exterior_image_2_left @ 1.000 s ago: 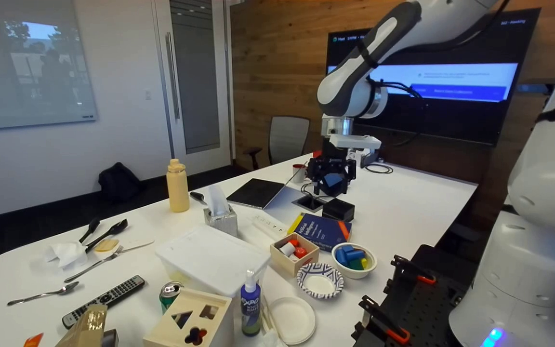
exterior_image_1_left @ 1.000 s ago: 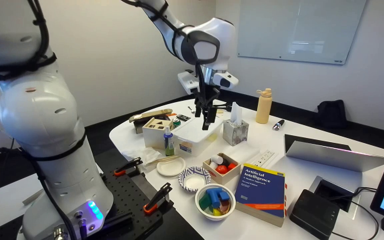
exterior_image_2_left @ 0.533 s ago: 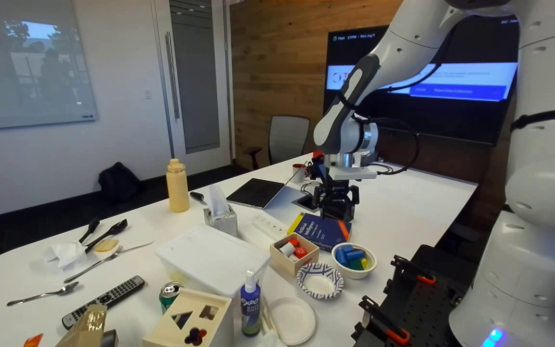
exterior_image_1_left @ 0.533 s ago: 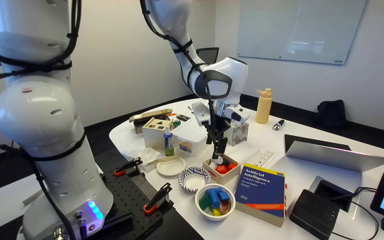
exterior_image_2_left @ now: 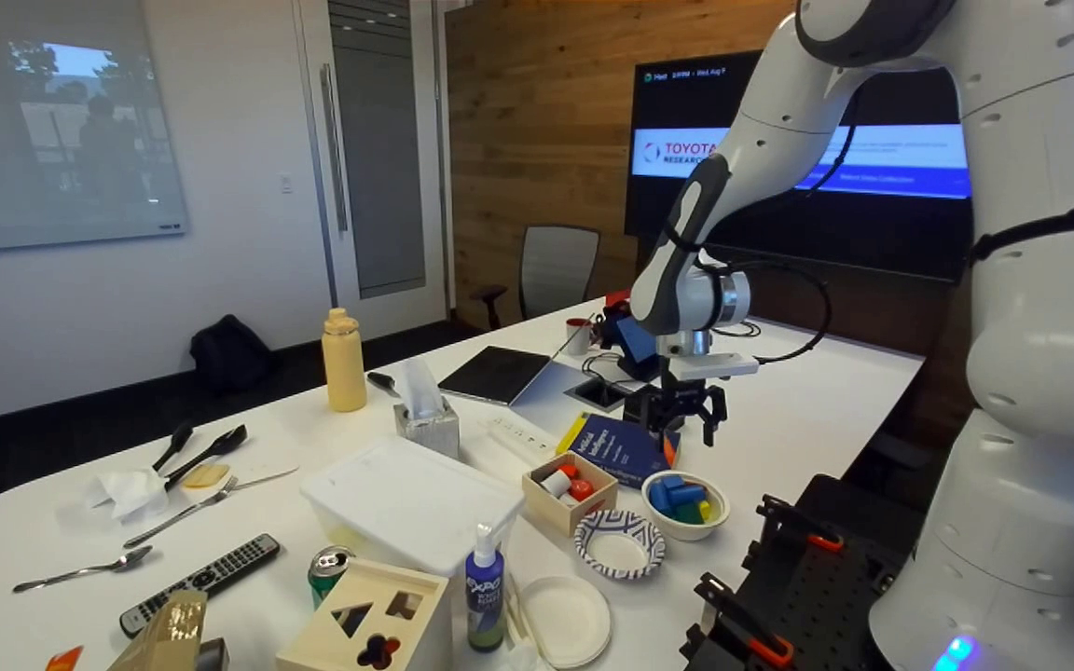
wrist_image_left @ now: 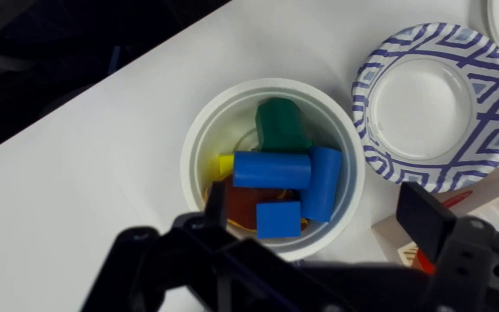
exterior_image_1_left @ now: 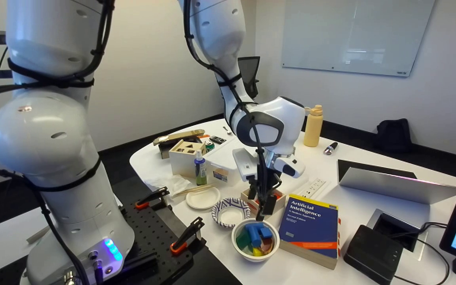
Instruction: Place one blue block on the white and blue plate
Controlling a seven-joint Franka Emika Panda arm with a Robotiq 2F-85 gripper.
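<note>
Several blue blocks lie in a white bowl (wrist_image_left: 202,108): a square-faced blue block (wrist_image_left: 278,219) and two blue cylinders, one lying crosswise (wrist_image_left: 271,170). Blue blocks also show in both exterior views (exterior_image_1_left: 254,234) (exterior_image_2_left: 679,494). The white and blue plate (wrist_image_left: 422,108), shallow with a patterned rim, sits beside the bowl and has nothing in it; it shows in both exterior views (exterior_image_1_left: 230,215) (exterior_image_2_left: 619,544). My gripper (wrist_image_left: 313,190) is open and empty, above the table near the bowl. In the wrist view the blocks appear between its fingers. It shows in both exterior views (exterior_image_1_left: 258,206) (exterior_image_2_left: 685,440).
A green block (wrist_image_left: 280,125) and a yellow block (wrist_image_left: 225,164) share the bowl. A wooden box (exterior_image_2_left: 570,494) with red and white pieces stands near the plate. A thick book (exterior_image_1_left: 311,225) lies beside the bowl. A plain white plate (exterior_image_1_left: 203,198) lies beyond the patterned plate.
The arm has come down, carrying my gripper from high over the table to lower above and near the bowl. The gripper stays empty. The blocks, bowl and plate have not moved.
</note>
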